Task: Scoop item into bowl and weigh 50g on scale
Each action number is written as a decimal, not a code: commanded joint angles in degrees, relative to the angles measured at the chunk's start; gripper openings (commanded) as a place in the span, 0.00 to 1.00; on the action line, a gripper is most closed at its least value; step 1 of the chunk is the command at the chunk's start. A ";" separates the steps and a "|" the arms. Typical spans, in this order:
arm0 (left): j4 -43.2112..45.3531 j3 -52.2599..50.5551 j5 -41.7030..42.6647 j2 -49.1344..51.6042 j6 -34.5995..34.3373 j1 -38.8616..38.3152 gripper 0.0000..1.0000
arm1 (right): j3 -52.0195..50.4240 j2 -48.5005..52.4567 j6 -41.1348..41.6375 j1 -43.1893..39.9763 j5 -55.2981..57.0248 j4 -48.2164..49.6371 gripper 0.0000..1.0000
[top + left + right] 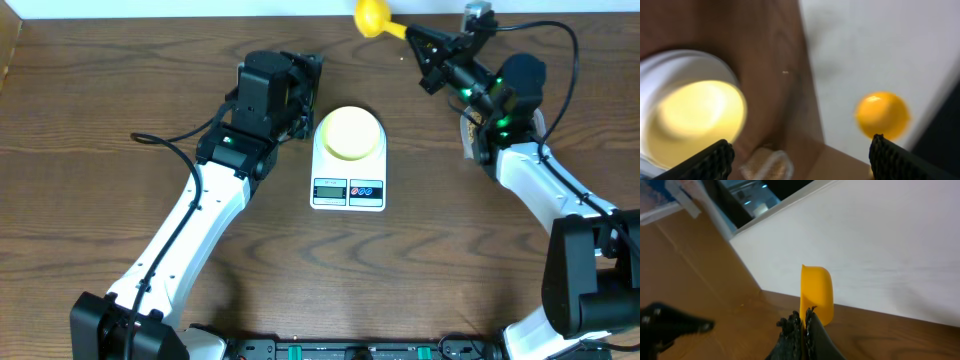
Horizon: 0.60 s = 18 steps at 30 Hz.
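1. Your left gripper (305, 75) sits at about 10 o'clock from the scale (348, 172), jaws spread wide with nothing between them. In your left wrist view its fingertips (722, 152) frame the blurry scene.
2. The bowl (350, 133) is parked on the far half of the scale's platform, roughly mid-table (120, 80). It shows up at 9 o'clock in the left wrist view too (695, 117).
3. Your right gripper (418, 42) is up at 1 o'clock from the scale, jaws pinching the handle of the yellow scoop (375, 16). The cup end pokes past the table's far edge.
4. The right wrist view shows the same pinch (802, 325), with the scoop (817, 292) standing on edge.
5. Beans: in a clear cup by your right arm, partly hidden in the overhead view.
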 commanded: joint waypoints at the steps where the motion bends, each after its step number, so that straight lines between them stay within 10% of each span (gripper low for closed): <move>1: -4.11 0.22 -0.50 -0.57 0.81 0.09 0.89 | 0.96 -0.09 -1.18 -1.42 1.11 0.17 0.01; 18: -6.14 0.20 -0.50 -0.57 0.76 0.09 0.89 | 0.96 -0.09 -1.51 -2.16 1.14 0.13 0.01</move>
